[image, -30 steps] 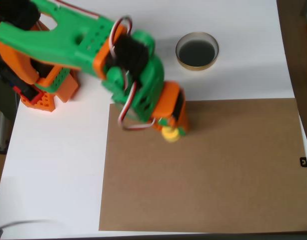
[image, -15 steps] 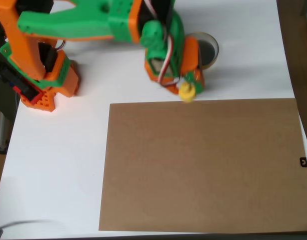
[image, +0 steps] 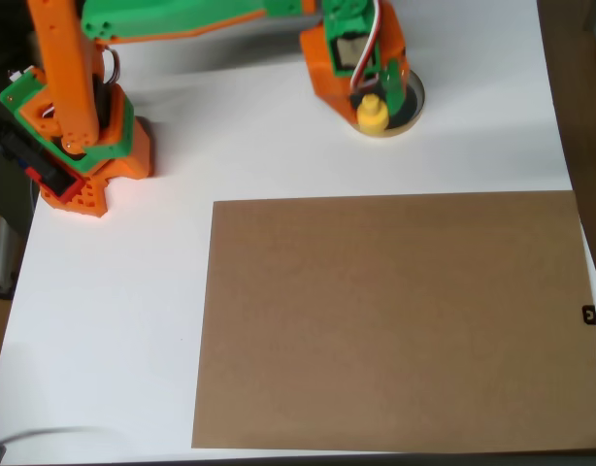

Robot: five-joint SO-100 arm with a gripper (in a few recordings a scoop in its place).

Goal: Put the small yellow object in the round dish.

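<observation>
In the overhead view the small yellow object [image: 373, 113] hangs at the tip of my orange and green gripper [image: 376, 100], which is shut on it. It sits over the near-left rim of the round dish [image: 411, 105], whose gold-tan rim and dark inside show to the right of the gripper. Most of the dish is hidden under the gripper head. I cannot tell how high the object is above the dish.
A brown cardboard sheet [image: 390, 320] covers the lower middle and right of the white table [image: 104, 320]. The arm's orange base [image: 80, 146] stands at the upper left. The table's right edge runs near the dish.
The gripper has carried the yellow object from the cardboard's upper edge up and to the right, across the white table, to the dish's rim.
</observation>
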